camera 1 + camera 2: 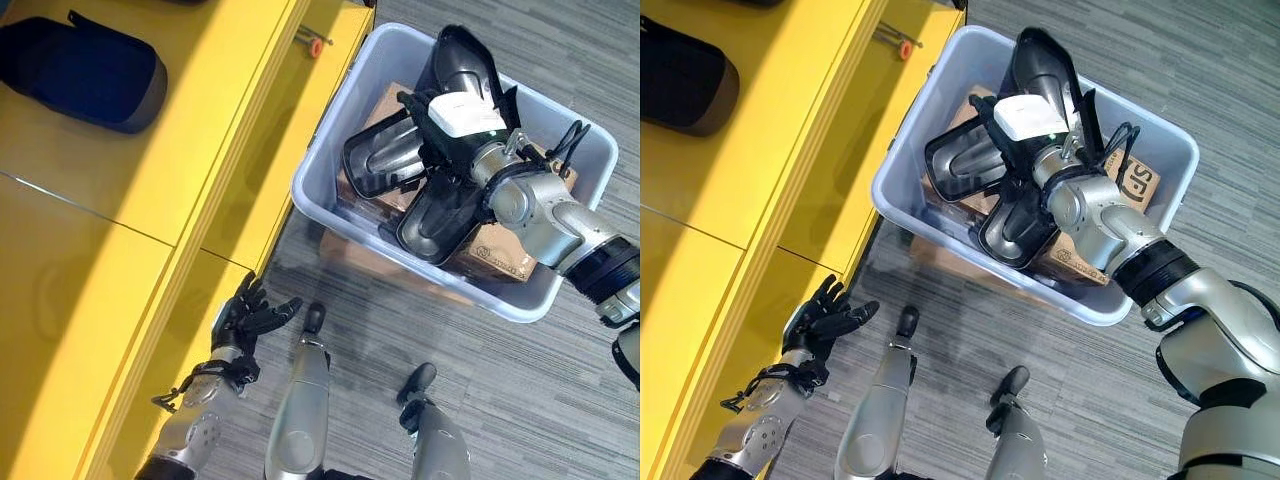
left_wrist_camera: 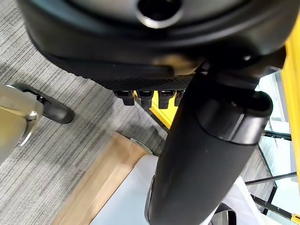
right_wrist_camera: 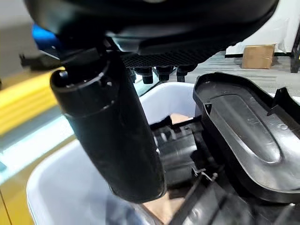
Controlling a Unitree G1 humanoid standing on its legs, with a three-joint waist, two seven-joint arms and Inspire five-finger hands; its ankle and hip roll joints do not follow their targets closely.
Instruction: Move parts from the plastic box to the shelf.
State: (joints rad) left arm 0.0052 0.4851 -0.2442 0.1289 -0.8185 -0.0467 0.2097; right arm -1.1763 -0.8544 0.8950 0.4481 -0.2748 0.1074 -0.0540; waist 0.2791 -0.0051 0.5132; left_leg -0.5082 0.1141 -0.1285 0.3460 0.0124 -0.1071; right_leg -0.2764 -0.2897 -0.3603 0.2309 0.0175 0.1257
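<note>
Grey carpet | plastic box: glossy black moulded parts | right robot hand uncurled | left robot hand spread

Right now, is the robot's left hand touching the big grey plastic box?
Apart. In the left eye view the left hand hangs with fingers spread beside the yellow shelf, and bare carpet lies between it and the grey plastic box.

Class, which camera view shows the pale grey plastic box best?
The left eye view: the whole pale grey plastic box shows there, rim included. The right eye view shows it whole too; both wrist views catch just part of a wall.
</note>
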